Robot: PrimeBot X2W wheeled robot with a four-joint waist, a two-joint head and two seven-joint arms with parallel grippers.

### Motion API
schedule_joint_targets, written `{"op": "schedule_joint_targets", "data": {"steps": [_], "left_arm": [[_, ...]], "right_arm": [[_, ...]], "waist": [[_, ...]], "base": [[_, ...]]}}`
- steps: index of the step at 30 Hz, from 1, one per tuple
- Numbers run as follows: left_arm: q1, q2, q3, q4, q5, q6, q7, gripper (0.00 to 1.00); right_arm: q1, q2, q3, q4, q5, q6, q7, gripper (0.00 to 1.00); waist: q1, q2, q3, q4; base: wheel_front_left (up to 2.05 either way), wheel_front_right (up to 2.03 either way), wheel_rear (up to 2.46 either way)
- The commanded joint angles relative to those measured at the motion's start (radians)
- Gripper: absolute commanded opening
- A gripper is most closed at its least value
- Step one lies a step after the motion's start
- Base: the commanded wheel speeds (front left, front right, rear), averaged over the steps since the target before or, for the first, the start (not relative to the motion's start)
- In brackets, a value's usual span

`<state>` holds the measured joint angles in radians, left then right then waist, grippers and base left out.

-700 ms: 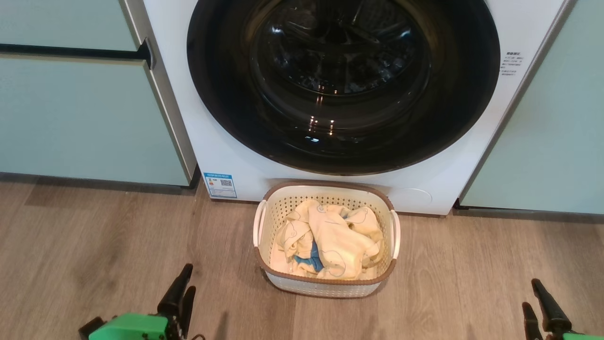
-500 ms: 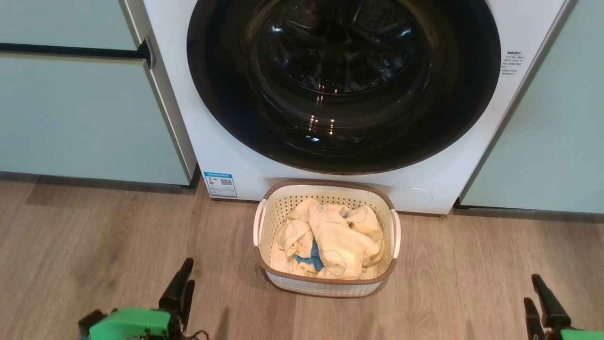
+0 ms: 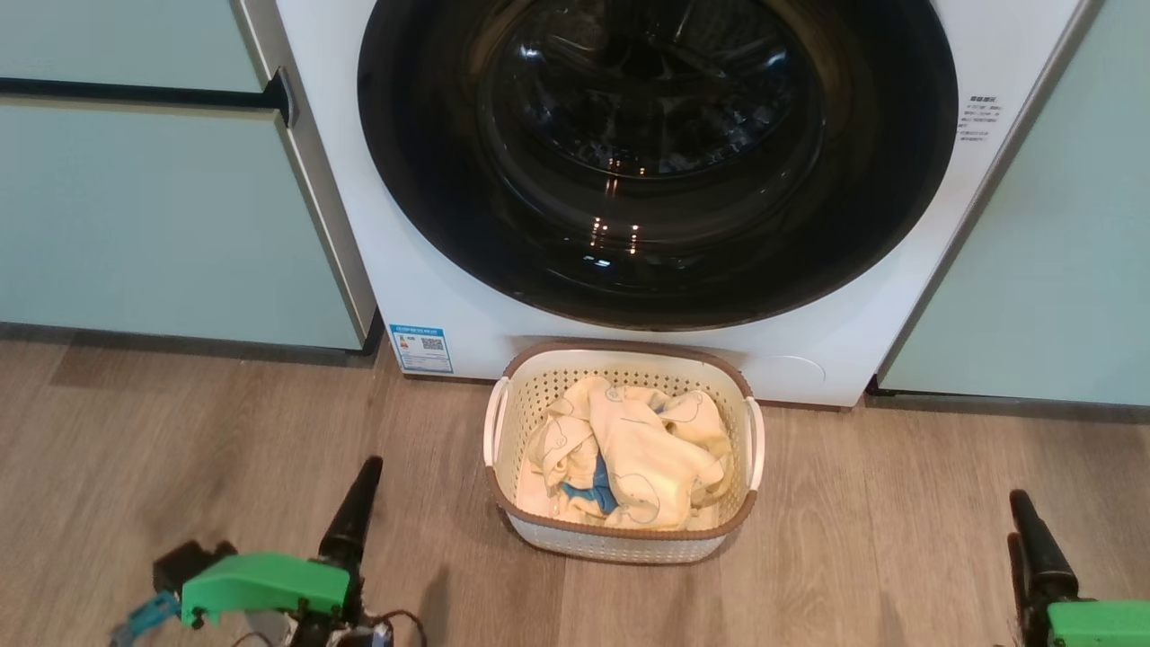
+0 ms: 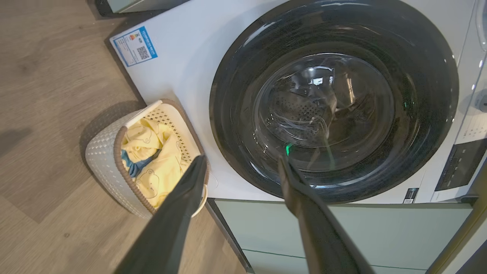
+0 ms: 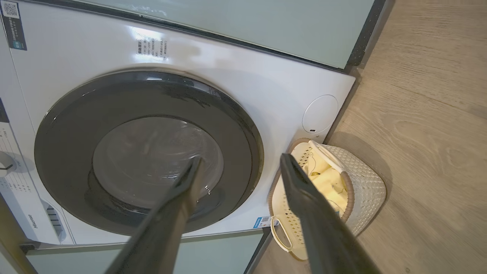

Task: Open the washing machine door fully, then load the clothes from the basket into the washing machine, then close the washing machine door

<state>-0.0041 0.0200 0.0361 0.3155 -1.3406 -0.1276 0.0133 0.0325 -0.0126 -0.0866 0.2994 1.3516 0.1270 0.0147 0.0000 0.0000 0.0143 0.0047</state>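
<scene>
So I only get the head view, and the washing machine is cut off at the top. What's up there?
Observer: The left wrist view shows a dark control panel beyond the washing machine door.
Operator: Any knob?
Observer: Yes, the right wrist view catches a round dial at the picture's edge.
Operator: And are the grippers open? I see them edge-on.
Observer: Both are. In their own wrist views the left gripper and the right gripper have their jaws spread wide, holding nothing.
</scene>
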Motion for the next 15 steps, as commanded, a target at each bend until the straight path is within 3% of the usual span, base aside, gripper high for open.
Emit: {"op": "schedule_joint_targets", "data": {"steps": [1,15], "left_arm": [[-0.052,0.013,0.015,-0.042,0.029,-0.001,-0.011,1.0],[-0.08,0.021,-0.003,-0.085,0.28,-0.001,-0.055,1.0]], "right_arm": [[-0.055,-0.013,0.009,-0.042,-0.027,0.001,-0.012,1.0],[-0.073,-0.022,0.053,-0.087,-0.323,0.001,-0.056,1.0]], "waist": [[0.0,0.0,0.0,0.0],[0.0,0.0,0.001,0.004]], "base": [[0.0,0.0,0.0],[0.0,0.0,0.0]]}}
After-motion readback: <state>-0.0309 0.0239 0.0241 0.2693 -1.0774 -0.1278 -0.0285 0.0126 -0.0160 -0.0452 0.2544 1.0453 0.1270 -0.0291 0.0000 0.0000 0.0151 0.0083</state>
